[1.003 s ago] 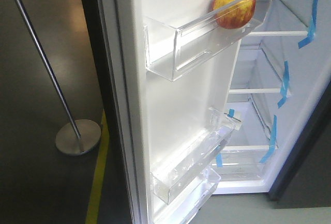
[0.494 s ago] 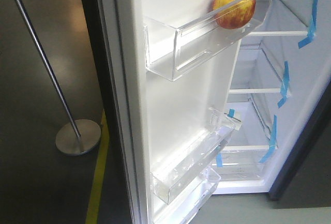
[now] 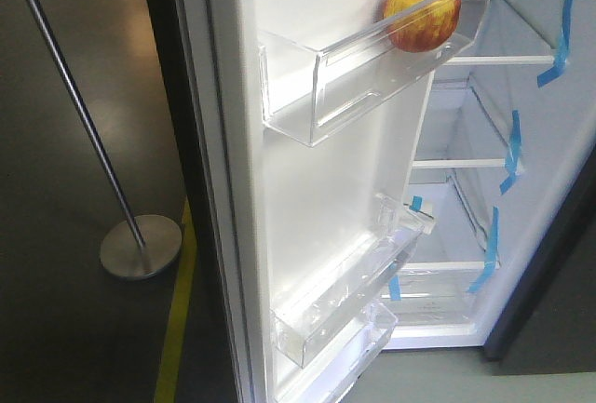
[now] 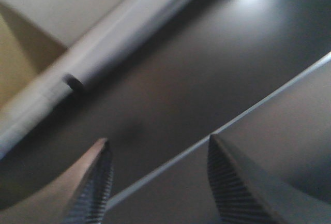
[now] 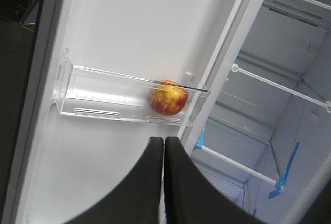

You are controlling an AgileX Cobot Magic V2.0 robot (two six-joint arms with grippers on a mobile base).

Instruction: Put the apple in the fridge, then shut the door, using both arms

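Note:
The red-yellow apple [image 3: 423,14] rests in the top clear shelf [image 3: 326,87] of the open fridge door [image 3: 326,198]. In the right wrist view the apple [image 5: 168,98] sits at the right end of that shelf [image 5: 103,105], above and apart from my right gripper [image 5: 164,140], which is shut with nothing in it. My left gripper [image 4: 158,146] is open and empty, its ribbed fingers [image 4: 98,182] facing a dark grey panel [image 4: 196,89] with a light edge line. The white fridge interior [image 3: 484,189] with blue tape strips [image 3: 512,152] shows behind the door. No arm appears in the front view.
A metal pole on a round base [image 3: 140,247] stands on the dark floor left of the door. A yellow floor line [image 3: 177,319] runs beside it. Lower clear door shelves [image 3: 345,301] jut from the door's inside. White wire shelves [image 5: 269,87] cross the fridge interior.

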